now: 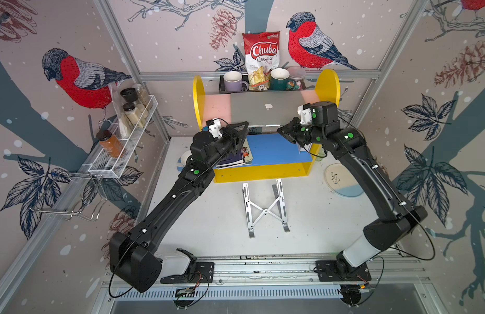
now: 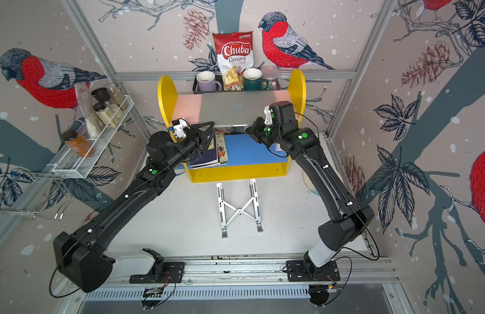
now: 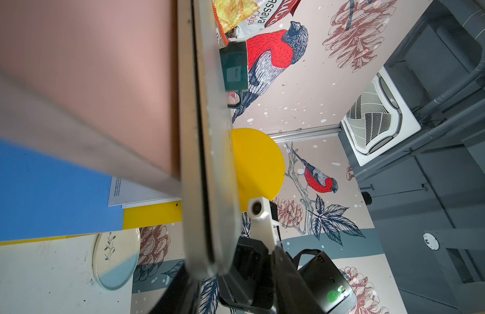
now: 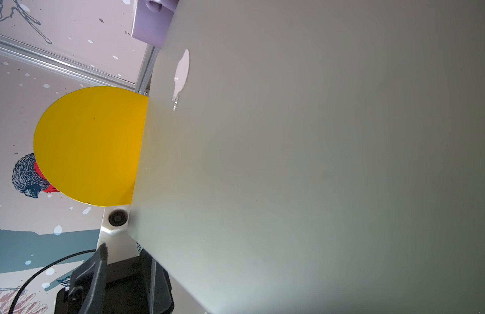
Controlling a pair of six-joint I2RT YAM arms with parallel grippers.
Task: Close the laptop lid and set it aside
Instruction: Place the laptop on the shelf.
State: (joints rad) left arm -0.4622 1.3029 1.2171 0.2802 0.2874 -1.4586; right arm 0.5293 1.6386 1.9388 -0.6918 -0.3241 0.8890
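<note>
The laptop (image 1: 265,108) lies flat on the pink shelf (image 1: 216,108) of the yellow rack (image 1: 263,171), apple logo up. The laptop lid (image 4: 290,163) is down on the base, and in the left wrist view only a thin dark seam (image 3: 199,136) runs along the front edge. So the closing looks done, I'd say, and this is the letting-go part of setting it aside.

Left gripper (image 1: 242,130) sits at the left front corner with its jaws apart, looking slack around the edge rather than biting. Right gripper (image 1: 286,133) is at the right front corner and clenched. Whether it pinches the edge or only presses beside it, I cannot tell from here.

To do this well, open the right one fully first so nothing drags. Then draw both arms straight back toward the worktop (image 1: 208,231), level with the shelf. The front edge lies close to the shelf's lip, so any tug could pull the laptop off. Keep clear of the books (image 1: 235,157) below and the metal stand (image 1: 265,209) out front
</note>
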